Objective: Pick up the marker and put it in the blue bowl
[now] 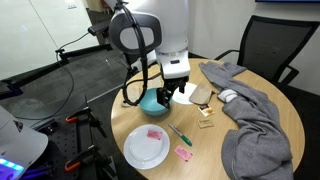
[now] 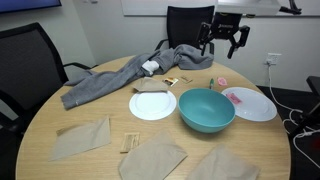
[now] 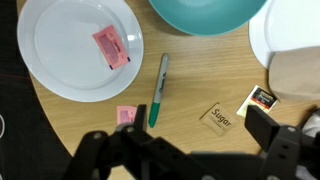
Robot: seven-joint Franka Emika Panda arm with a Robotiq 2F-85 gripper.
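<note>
A single green marker [image 3: 158, 88] lies flat on the wooden tabletop [image 3: 200, 80], just beside the blue bowl [image 3: 205, 12] and not touching it, its darker green cap pointing away from the bowl. Bare wood runs along both its long sides, which probably leaves room for fingers to come down either side of it. The gripper [image 2: 225, 44] hangs in the air above the marker's side of the bowl, fingers spread wide and holding nothing, likely set for a downward reach. The one bowl sits upright and looks empty, so it is ready to take the marker. Two white plates flank the bowl, one [image 2: 152, 108] on each side [image 2: 262, 108]. Two small pink packets are visible: one [image 3: 110, 47] on the plate nearest the marker, one [image 3: 126, 115] on the wood beside the marker's cap. One sugar packet and one packet with a colourful label lie on the marker's far side from that plate. One grey cloth [image 2: 110, 85] is heaped well away from the bowl, and three brown napkins [image 2: 80, 138] lie flat beyond the bowl's opposite side.
</note>
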